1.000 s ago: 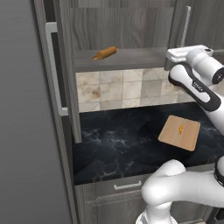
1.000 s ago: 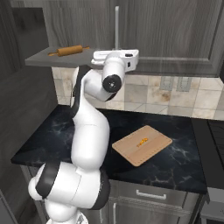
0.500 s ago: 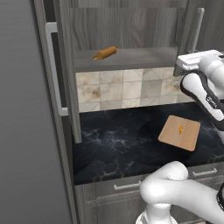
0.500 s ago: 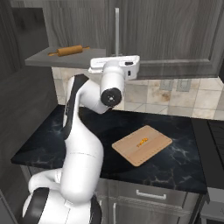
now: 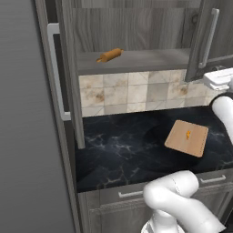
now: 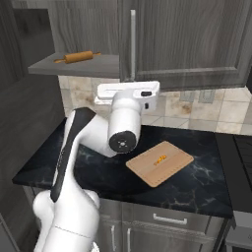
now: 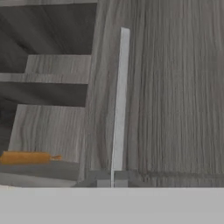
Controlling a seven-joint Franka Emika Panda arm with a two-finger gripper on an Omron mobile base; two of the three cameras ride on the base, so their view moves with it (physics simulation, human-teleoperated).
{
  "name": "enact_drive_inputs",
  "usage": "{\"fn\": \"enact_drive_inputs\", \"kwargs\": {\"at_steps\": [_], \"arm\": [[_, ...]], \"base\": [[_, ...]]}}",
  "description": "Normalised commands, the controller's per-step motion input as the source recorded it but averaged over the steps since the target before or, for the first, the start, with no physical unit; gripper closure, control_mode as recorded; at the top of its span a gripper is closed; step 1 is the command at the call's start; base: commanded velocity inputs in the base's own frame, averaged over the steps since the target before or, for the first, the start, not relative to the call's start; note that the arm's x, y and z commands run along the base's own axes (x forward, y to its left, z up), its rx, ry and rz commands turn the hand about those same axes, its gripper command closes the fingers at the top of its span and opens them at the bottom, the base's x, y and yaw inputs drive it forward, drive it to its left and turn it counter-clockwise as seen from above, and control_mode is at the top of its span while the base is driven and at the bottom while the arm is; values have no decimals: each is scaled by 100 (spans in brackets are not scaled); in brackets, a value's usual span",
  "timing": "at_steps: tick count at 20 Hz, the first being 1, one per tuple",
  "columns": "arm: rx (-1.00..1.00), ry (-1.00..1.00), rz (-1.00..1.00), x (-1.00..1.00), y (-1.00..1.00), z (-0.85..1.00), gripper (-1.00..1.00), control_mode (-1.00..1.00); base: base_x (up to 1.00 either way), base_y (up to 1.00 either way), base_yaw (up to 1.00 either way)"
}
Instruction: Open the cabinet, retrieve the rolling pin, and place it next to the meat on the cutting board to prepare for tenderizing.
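I see flat, even, rendered light across both base views, with no clear single source and no glare. The black surface carries soft dark shadows around the cutting board, and the cabinet interior sits dimmer toward its far wall, the shelf edge catching a little more light. My hand view is soft and low in detail; the wood grain smears into streaks and the silver handle has fuzzy edges. Straight lines stay straight to the borders, so I read no edge distortion.
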Motion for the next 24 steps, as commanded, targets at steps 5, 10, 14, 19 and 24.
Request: {"fn": "enact_drive_inputs", "kwargs": {"at_steps": [5, 10, 14, 19, 24], "arm": [[0, 1, 0, -88, -17, -13, 100, -100], [-2, -1, 1, -82, 8, -20, -100, -100], [-11, -14, 11, -68, 44, -6, -100, -100], [-14, -17, 3, -28, 50, 0, -100, -100], [-18, -12, 0, 0, 45, 6, -100, -100]], "base": [[0, 0, 0], [0, 0, 0], [0, 0, 0], [0, 0, 0], [0, 0, 0]]}}
